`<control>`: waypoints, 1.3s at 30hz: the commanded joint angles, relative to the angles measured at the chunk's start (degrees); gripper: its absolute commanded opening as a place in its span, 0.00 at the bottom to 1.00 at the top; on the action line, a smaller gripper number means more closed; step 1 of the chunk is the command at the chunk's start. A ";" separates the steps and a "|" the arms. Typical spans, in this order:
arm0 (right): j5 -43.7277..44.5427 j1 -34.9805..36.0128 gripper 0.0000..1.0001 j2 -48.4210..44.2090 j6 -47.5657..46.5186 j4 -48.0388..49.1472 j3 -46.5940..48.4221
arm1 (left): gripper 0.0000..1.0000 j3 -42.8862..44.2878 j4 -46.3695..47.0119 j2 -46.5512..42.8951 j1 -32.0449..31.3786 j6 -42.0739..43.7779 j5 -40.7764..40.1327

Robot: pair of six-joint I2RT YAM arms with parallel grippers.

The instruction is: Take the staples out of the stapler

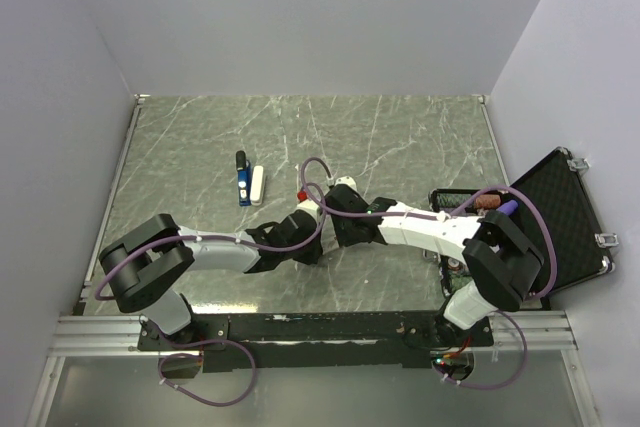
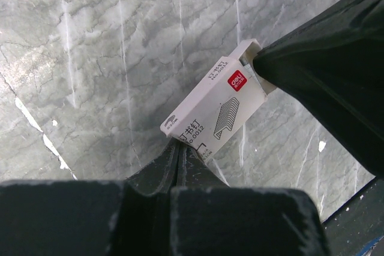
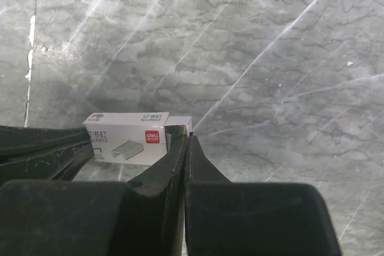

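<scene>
Stapler [image 1: 241, 179] — small, blue body, black top. Lies flat on the table [image 1: 400, 137], left of centre, long axis running near to far. A pale grey-white bar [image 1: 258, 183] lies just beside it on its right. Neither claw is near it.

Handling, as a judgement: light, rigid, smooth plastic and metal, likely to skid on the marble-pattern surface. Best pinched across the narrow blue sides near mid-length, leaving the black top free to swing open. One claw to pin the body, the other to work the top.

Both claws are occupied at table centre. The left claw [image 2: 179, 151] is closed on the near end of a white staple box [image 2: 216, 109]. The right claw [image 3: 187, 141] has its fingers pressed together on the opposite end, where an inner tray seems to show — the box spans between them, just above the table.

Open black case [image 1: 560, 217] at the right edge.
</scene>
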 commanded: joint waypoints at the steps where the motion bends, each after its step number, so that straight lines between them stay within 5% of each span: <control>1: -2.23 0.96 0.00 -0.43 1.47 2.53 1.58 | 0.01 -1.00 -0.99 0.42 -0.75 0.67 1.10; 18: -5.13 2.89 0.00 0.72 4.11 5.70 -2.37 | 0.01 -0.38 0.24 1.83 -1.45 1.11 2.60; 23: -2.76 2.89 0.13 -0.60 4.11 3.95 -2.64 | 0.01 -0.21 -0.02 2.01 -1.54 1.28 2.33; 39: 0.76 2.63 0.24 -6.49 4.46 -0.19 -4.22 | 0.01 -0.12 -0.37 2.10 -1.81 1.02 2.24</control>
